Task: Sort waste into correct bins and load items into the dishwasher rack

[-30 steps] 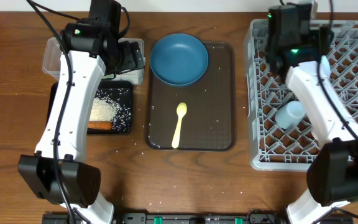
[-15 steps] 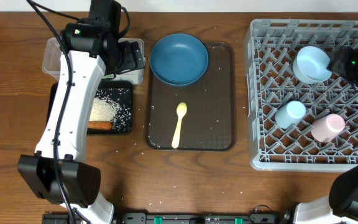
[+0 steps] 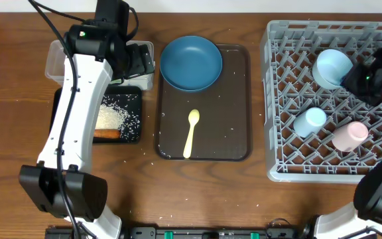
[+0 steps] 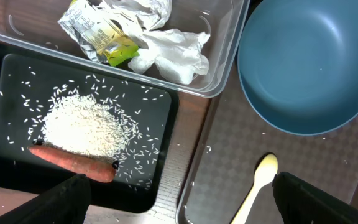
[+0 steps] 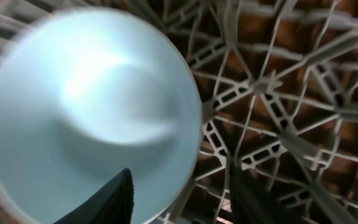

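Observation:
My left gripper (image 3: 134, 63) (image 4: 179, 202) is open and empty, hovering over the clear tub (image 3: 57, 60) (image 4: 222, 56), which holds white wrappers (image 4: 173, 53) and the yellow-green packet (image 4: 107, 40). The black tray (image 3: 134, 113) (image 4: 160, 124) holds rice (image 3: 111, 116) (image 4: 82, 127) and the carrot piece (image 3: 107, 133) (image 4: 73, 163). The dark blue bowl (image 3: 191, 63) (image 4: 306, 62) and yellow spoon (image 3: 191, 133) (image 4: 257, 183) lie on the brown serving tray. The grey rack (image 3: 290, 166) (image 5: 272, 93) holds the light blue bowl (image 3: 329, 66) (image 5: 86, 106), light blue cup (image 3: 309, 121) and pink cup (image 3: 349, 136). My right gripper (image 3: 355, 72) (image 5: 179, 186) straddles the bowl's rim, jaws apart.
The brown serving tray (image 3: 231, 119) (image 4: 229, 155) sits between the bins and the rack, with stray rice grains on it. A few grains lie on the wooden table (image 3: 18, 133) near the black tray. The rack's pegs stand all around the right gripper.
My right arm swung from the rack's back left to its right side, uncovering the light blue bowl, then edged back toward the bowl. The left arm has not moved.

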Tool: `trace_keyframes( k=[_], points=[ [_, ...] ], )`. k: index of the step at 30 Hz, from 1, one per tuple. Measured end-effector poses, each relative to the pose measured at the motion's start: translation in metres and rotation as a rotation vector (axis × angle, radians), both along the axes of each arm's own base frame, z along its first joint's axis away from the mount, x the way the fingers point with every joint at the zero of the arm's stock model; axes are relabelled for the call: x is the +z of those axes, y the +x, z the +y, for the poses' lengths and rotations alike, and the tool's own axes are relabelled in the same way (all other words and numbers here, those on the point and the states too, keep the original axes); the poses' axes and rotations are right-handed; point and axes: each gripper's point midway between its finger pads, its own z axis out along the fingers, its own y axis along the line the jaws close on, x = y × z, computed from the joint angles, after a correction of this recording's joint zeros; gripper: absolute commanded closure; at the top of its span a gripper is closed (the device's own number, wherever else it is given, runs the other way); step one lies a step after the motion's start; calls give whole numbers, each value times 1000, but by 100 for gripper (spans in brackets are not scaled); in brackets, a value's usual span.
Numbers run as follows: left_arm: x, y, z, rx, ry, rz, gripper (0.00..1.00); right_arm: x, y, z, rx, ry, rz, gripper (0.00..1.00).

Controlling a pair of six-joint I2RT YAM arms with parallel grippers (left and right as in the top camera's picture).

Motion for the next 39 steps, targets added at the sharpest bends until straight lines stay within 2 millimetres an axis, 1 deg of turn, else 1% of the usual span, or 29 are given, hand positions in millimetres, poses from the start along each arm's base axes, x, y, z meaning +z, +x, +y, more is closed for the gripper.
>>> trace_keyframes(
  k=[2, 5, 7, 9, 11, 19, 22, 24, 25, 27, 29, 30, 31, 32, 34, 36, 39],
  points=[
    [0, 0, 0, 0, 0, 0, 4, -10, -2, 1, -2, 11, 18, 62],
    [0, 0, 0, 0, 0, 0, 4, -14, 0, 1, -6, 14, 15, 71],
    [0, 0, 0, 0, 0, 0, 4, -15, 2, 0, -7, 13, 9, 81],
    [0, 0, 0, 0, 0, 0, 4, -15, 4, 0, -11, 16, 5, 88],
    [0, 0, 0, 0, 0, 0, 4, -15, 6, -1, -19, 17, -2, 99],
    [0, 0, 0, 0, 0, 0, 4, -12, 11, -3, -26, 11, -28, 99],
    [0, 0, 0, 0, 0, 0, 4, -7, 11, -4, -26, 4, -39, 99],
    [0, 0, 0, 0, 0, 0, 4, 5, 13, -6, -31, -16, -57, 99],
    [0, 0, 0, 0, 0, 0, 4, 17, 14, -9, -38, -42, -74, 99],
    [0, 0, 0, 0, 0, 0, 4, 46, 17, -14, -53, -105, -121, 99],
    [0, 0, 0, 0, 0, 0, 4, 83, 21, -16, -62, -196, -178, 99],
    [0, 0, 0, 0, 0, 0, 4, 107, 22, -14, -66, -258, -210, 99],
    [0, 0, 0, 0, 0, 0, 4, 124, 23, -10, -64, -308, -232, 99],
    [0, 0, 0, 0, 0, 0, 4, 146, 24, -4, -63, -379, -259, 99],
    [0, 0, 0, 0, 0, 0, 4, 175, 27, 11, -58, -484, -299, 99],
    [0, 0, 0, 0, 0, 0, 4, 191, 28, 29, -52, -596, -313, 99],
    [0, 0, 0, 0, 0, 0, 4, 200, 32, 51, -46, -754, -302, 99]
  ],
)
